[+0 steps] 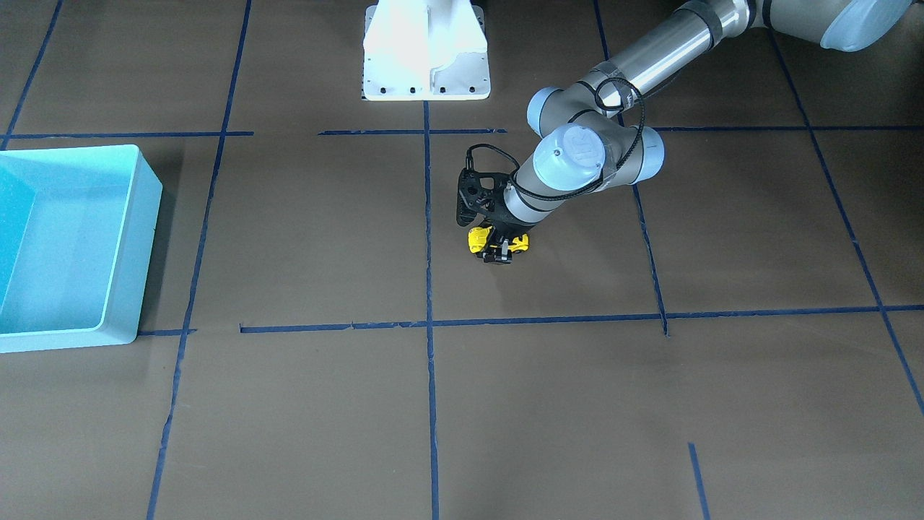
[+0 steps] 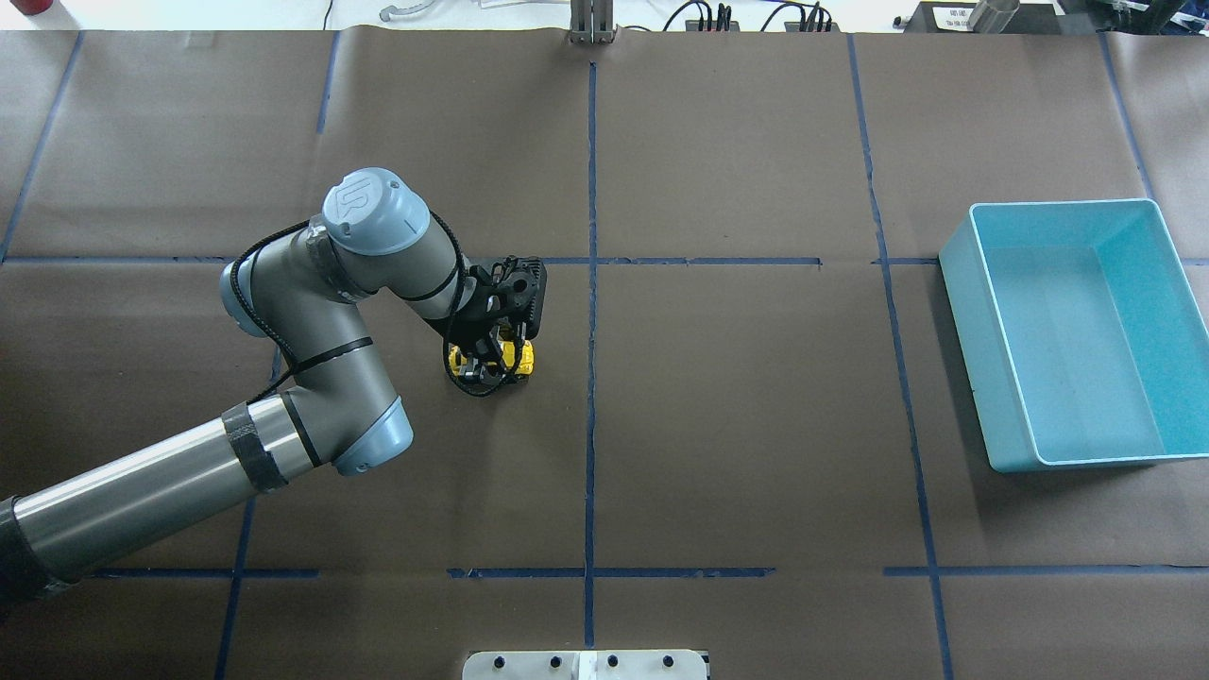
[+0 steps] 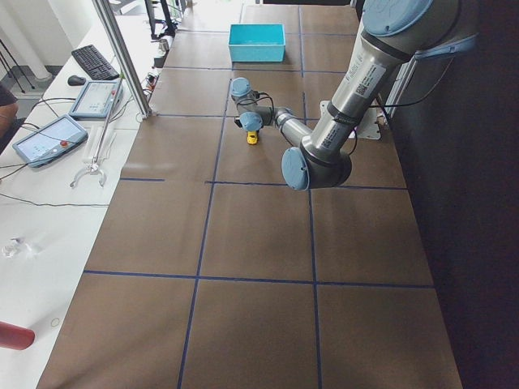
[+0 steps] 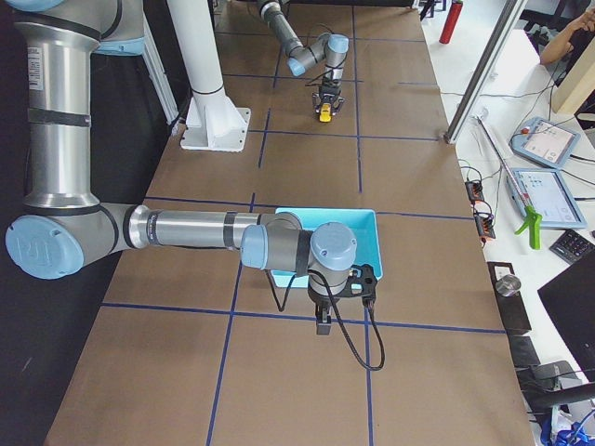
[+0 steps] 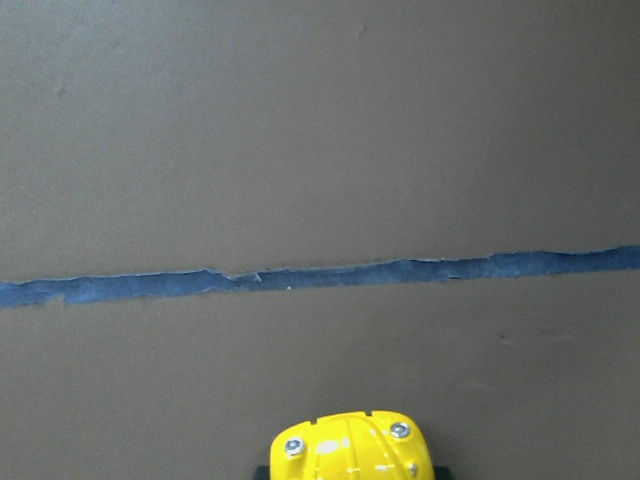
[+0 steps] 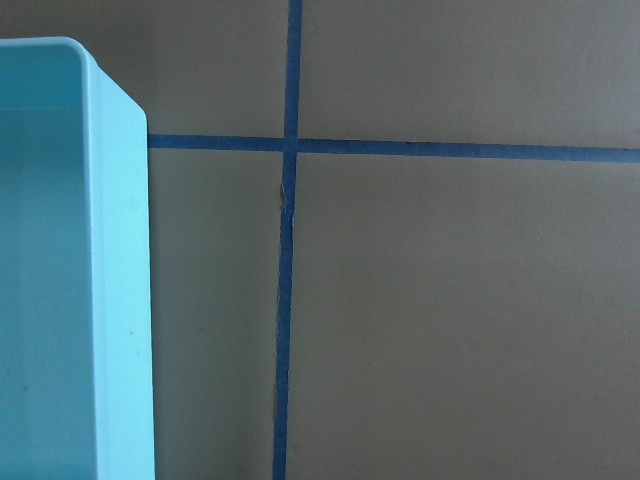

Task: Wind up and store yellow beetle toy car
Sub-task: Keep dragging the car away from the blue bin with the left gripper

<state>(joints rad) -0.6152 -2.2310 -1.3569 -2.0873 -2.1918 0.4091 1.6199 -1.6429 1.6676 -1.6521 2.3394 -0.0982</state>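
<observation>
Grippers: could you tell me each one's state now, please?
Left gripper: closed on the yellow beetle toy car.
Right gripper: empty; whether it's open or closed cannot be told.

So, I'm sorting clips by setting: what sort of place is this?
Probably a robotics lab's data-collection cell: a left arm with its gripper round a car, on a table papered brown and gridded with blue tape, and a side bench with teach pendants and a keyboard.

Glossy plastic on the yellow beetle toy car (image 5: pixel 350 448). Matt brown paper over the surface (image 2: pixel 737 425); smooth pale-blue plastic bin (image 2: pixel 965 359) at right.
</observation>
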